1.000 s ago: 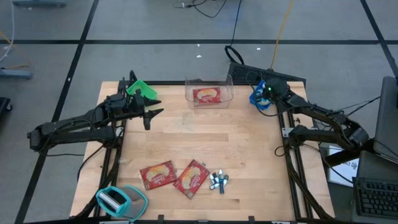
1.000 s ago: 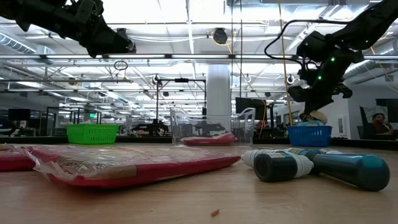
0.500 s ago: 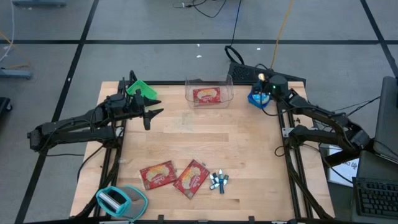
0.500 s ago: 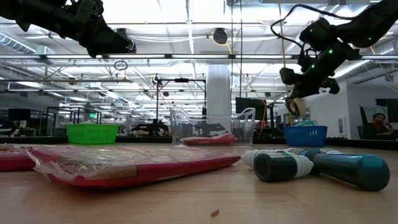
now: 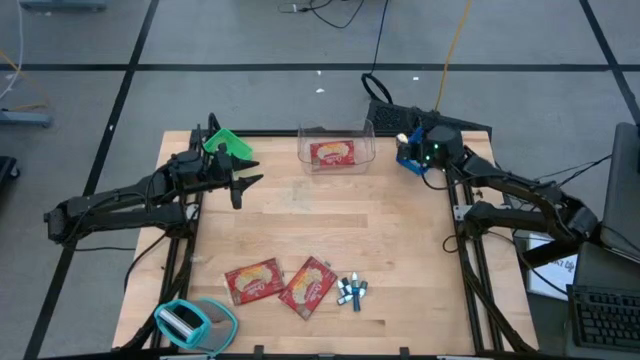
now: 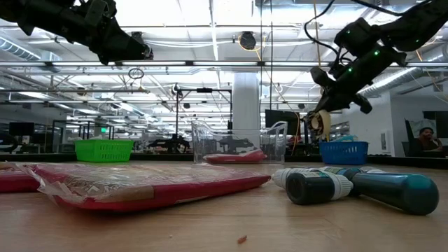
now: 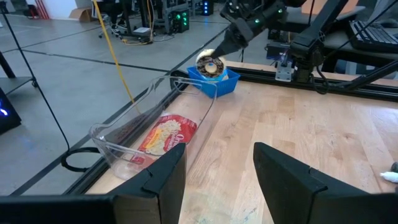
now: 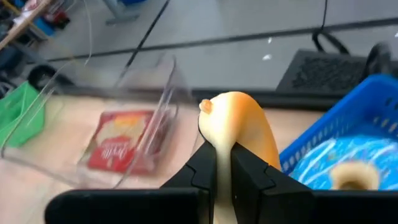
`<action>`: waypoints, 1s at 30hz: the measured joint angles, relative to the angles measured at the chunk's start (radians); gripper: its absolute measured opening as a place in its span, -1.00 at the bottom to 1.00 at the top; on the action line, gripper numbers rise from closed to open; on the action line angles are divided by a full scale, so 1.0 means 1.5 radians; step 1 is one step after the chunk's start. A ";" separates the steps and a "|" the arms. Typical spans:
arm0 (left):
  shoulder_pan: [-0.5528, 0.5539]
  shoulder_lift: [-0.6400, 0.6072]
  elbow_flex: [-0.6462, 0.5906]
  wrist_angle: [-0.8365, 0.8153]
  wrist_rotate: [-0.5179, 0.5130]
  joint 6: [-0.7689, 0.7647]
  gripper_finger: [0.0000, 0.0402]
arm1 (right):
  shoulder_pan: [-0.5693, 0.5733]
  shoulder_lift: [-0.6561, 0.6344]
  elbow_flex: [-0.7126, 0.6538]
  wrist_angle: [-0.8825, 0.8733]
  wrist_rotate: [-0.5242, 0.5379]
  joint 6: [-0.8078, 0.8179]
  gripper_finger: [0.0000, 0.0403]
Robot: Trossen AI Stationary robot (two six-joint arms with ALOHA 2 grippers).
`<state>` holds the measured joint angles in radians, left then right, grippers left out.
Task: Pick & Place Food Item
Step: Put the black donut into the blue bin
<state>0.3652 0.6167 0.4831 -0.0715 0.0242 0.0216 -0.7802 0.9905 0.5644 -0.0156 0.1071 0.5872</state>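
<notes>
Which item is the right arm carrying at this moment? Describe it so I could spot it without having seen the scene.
Look at the table's far right corner, where a blue basket sits beside the clear bin. Just above that basket, the right pincer is shut on a pale tan ring-shaped donut. It is the only food item off the table; the red packets lie flat.

I work in a big open robotics lab. Across the low view's background run rows of workstations with monitors (image 6: pixel 21 129) under a ceiling of pipes and strip lights (image 6: pixel 210 35); my pale wooden bench (image 5: pixel 320 240) stands on grey concrete floor (image 5: pixel 250 30) with trailing cables (image 5: pixel 455 40).
</notes>
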 joint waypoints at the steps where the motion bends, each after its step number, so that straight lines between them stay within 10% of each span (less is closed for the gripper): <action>1: 0.000 0.000 0.000 0.000 0.000 0.000 -0.07 | 0.011 0.000 0.000 -0.002 -0.003 0.006 -0.90; 10: 0.000 0.000 0.000 0.000 0.000 0.000 -0.07 | 0.112 -0.006 0.000 0.016 -0.084 0.036 -0.90; 24: 0.000 0.000 0.000 0.000 0.000 0.000 -0.07 | 0.149 -0.100 0.000 -0.170 0.299 0.054 -0.90; 30: 0.000 0.000 0.000 0.000 0.000 0.000 -0.07 | 0.177 -0.123 0.000 -0.154 0.316 0.069 -0.90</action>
<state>0.3652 0.6167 0.4831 -0.0712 0.0242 0.0216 -0.5152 0.8067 0.5644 -0.2460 0.5817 0.6906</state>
